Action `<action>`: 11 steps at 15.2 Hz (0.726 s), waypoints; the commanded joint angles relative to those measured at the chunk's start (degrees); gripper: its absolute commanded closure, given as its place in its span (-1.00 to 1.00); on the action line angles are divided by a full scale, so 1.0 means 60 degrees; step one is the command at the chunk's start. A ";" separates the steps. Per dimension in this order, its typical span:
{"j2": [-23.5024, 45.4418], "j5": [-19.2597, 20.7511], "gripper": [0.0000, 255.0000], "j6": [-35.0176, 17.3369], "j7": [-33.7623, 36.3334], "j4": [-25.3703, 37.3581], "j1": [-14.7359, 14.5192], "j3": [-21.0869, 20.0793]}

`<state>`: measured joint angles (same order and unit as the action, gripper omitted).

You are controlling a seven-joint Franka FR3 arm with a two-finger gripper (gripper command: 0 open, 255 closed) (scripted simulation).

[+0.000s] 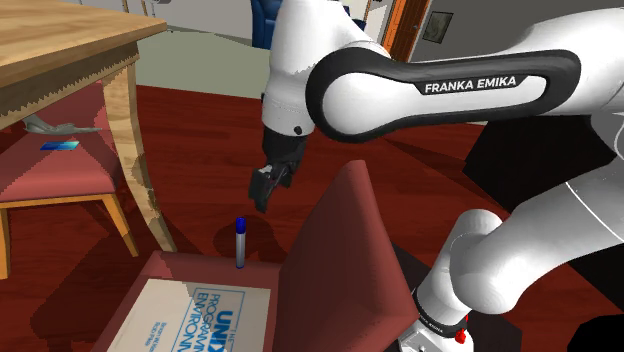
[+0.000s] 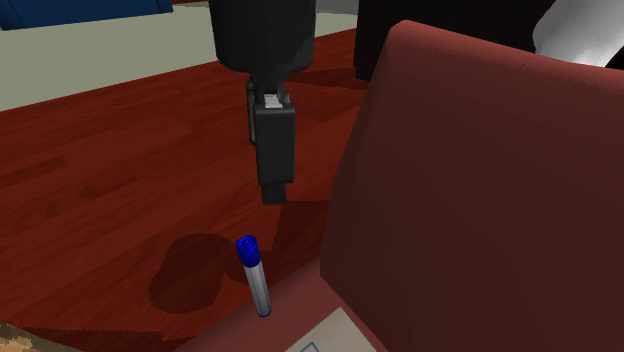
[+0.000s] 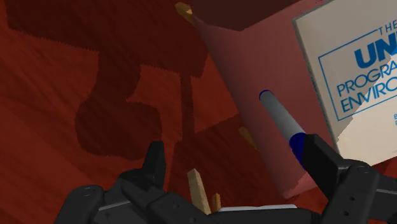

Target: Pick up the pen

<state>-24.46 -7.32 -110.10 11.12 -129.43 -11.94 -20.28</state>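
The pincer (image 1: pixel 263 192) hangs with its fingers apart and nothing between them, pointing down at the outer rim of a red chair seat (image 1: pixel 180 268). The pen (image 1: pixel 240 245) is just below it and a little to one side. It stands nearly on end at that rim, blue cap uppermost, clear of both fingers. In the wrist view the cap sits close in front of one finger (image 3: pixel 326 162) rather than midway in the gap. I judge the pincer needs a small sideways shift before it can close around the barrel. The pen seems to stay upright only because it is propped at the seat's edge. If so, a nudge from a finger could tip it onto the dark wooden floor (image 1: pixel 200 130).

A book (image 1: pixel 195 315) lies flat on the seat, beyond the pen from the pincer. Its corner is near the pen's foot, but I cannot tell whether the two touch. The chair back (image 1: pixel 340 260) rises close beside the pincer, about level with it, and that is the tight side. A descent would have to keep the hand off that upholstered edge. On the pincer's other side is open air over the floor, which leaves room to approach and to lift straight up.
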 commanded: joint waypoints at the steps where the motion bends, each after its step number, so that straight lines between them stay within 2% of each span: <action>1: 0.0540 0.0043 -1.00 -0.0396 0.0301 0.0269 -0.0085 -0.0362; 5: 0.1437 0.0268 -1.00 -0.0927 0.0837 0.0814 -0.0222 -0.0948; 11: 0.1627 0.0308 -1.00 -0.1713 0.0898 0.0206 -0.0231 -0.1038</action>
<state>-14.83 -5.48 -119.54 16.40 -127.51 -13.28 -26.38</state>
